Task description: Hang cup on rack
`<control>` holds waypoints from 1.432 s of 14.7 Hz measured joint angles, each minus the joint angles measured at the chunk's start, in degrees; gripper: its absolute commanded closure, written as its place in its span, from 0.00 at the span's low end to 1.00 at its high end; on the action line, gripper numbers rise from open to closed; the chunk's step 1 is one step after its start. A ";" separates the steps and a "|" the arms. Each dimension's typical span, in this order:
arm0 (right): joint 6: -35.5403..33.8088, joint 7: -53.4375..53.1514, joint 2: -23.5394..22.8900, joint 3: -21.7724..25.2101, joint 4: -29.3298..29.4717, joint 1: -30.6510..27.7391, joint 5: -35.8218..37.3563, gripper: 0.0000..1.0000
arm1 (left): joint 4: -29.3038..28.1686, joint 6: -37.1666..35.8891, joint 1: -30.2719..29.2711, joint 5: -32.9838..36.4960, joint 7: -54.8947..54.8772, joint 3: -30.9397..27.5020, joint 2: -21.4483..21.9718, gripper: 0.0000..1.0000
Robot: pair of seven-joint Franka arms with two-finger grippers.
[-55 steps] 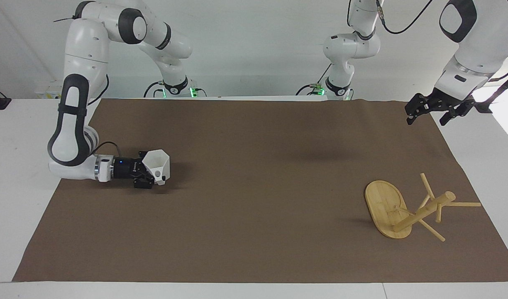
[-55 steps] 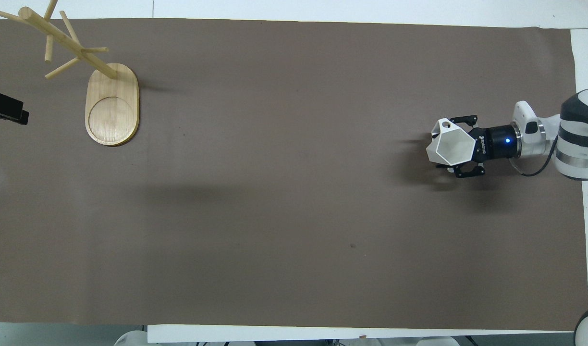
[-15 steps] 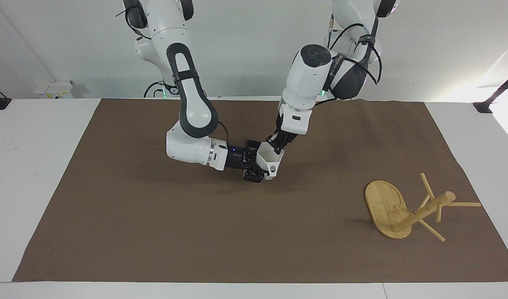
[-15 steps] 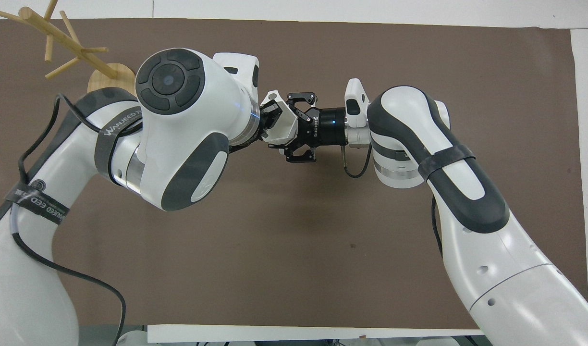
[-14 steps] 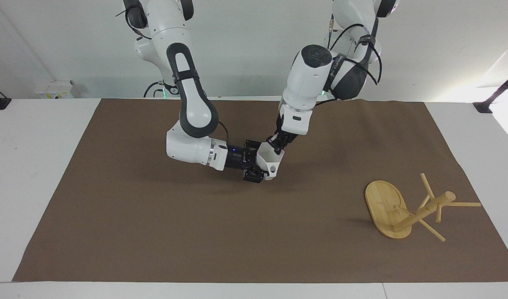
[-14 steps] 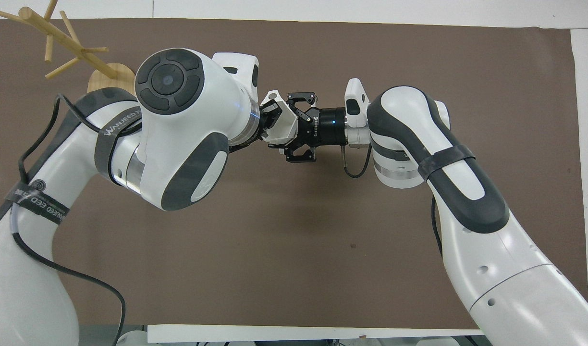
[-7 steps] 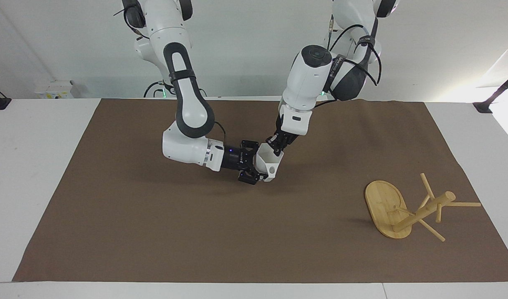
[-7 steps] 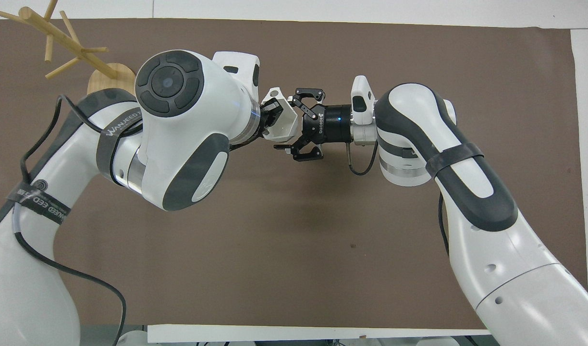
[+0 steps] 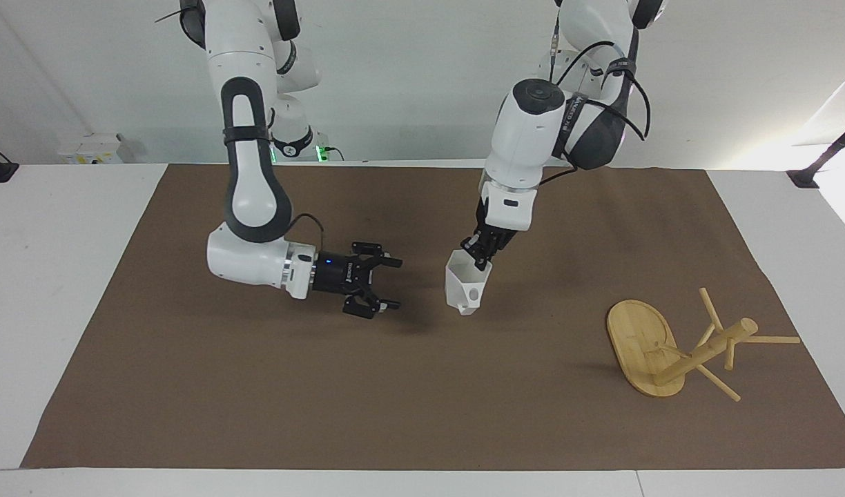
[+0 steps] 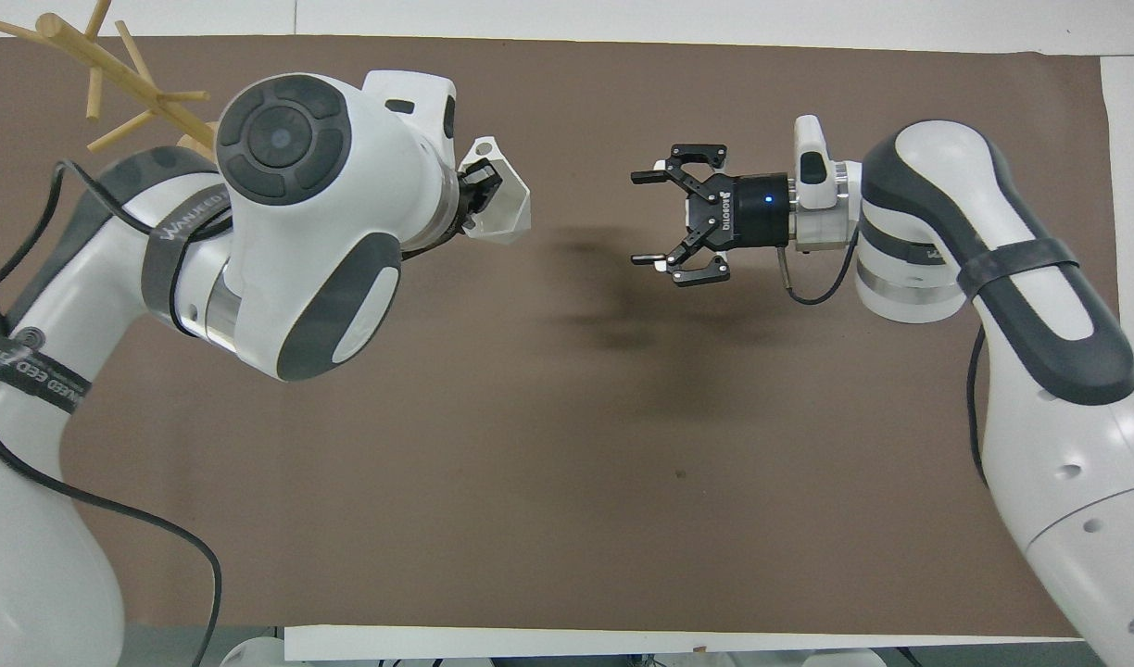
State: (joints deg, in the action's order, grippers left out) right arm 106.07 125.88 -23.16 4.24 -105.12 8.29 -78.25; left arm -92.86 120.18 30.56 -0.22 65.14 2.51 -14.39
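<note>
The cup (image 9: 466, 290) is a small white plastic mug with flat angular facets, a body tapering toward the base and a squared loop handle with a round opening facing the camera in the facing view. It is held in the air over the middle of the mat (image 9: 422, 386), gripped at its rim by the left pincer (image 9: 479, 261), which is closed on the rim wall and points steeply down. In the overhead view the cup (image 10: 502, 199) is seen as a faceted white shape projecting from under the left arm's wrist, with the left pincer (image 10: 479, 181) partly hidden.

The right pincer (image 9: 388, 283) is held horizontally, well above the mat, well apart from the cup toward the right arm's end of the desk (image 9: 50, 228). Its black fingers (image 10: 655, 174) are spread wide, and nothing is held between them; this is confirmed by the right pincer (image 10: 646, 218) in the overhead view.

The rack (image 9: 678, 345) is made of light bamboo, with a flat oval base, a round central post and several thin round pegs. It stands on the mat toward the left arm's end of the desk, farther from the robots than the cup. In the overhead view the rack (image 10: 113, 74) is partly covered by the left arm.

The mat is brown, matte and smooth, laid over the white desk.
</note>
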 measured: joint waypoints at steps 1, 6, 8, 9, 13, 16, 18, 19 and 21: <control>-0.56 -0.01 0.93 0.08 0.17 -2.64 5.13 0.01 | -0.32 2.09 -1.67 0.06 0.00 -0.07 0.24 1.00; -1.38 -12.18 10.86 0.21 0.64 -11.04 35.02 0.01 | -16.90 25.64 -8.17 0.21 -0.01 -0.24 7.69 1.00; -1.39 -18.70 14.68 0.21 0.69 -12.73 41.57 0.01 | -27.20 36.84 -9.39 0.24 -0.03 -0.24 11.34 1.00; -1.39 -21.30 15.99 0.22 0.78 -13.75 44.19 0.01 | -32.16 42.69 -10.03 0.24 -0.03 -0.19 12.87 1.00; -1.40 -34.63 19.00 0.19 1.77 -15.46 55.36 0.01 | -43.24 57.15 -12.93 0.25 -1.19 -0.18 15.44 1.00; -4.44 -49.47 23.55 -0.94 2.68 -15.11 64.01 0.01 | -44.41 61.28 -14.31 0.25 -1.85 -0.16 14.96 1.00; -10.93 -61.21 25.74 -1.20 5.04 -14.71 68.38 0.01 | -44.38 62.23 -15.86 0.27 -2.07 -0.17 14.55 1.00; -14.34 -67.53 26.27 -1.25 6.83 -14.48 70.04 0.01 | -44.33 62.34 -16.62 0.35 -2.21 -0.16 14.26 1.00; -20.93 -79.52 26.56 -1.30 11.13 -14.04 73.05 0.01 | -43.92 62.52 -17.74 0.71 -2.30 -0.17 13.36 1.00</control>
State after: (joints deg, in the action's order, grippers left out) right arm 85.14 46.36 3.40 2.94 -93.99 -5.75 -5.19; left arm -136.78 182.70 12.82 0.49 62.84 2.34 -1.03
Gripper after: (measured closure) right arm 0.004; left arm 0.965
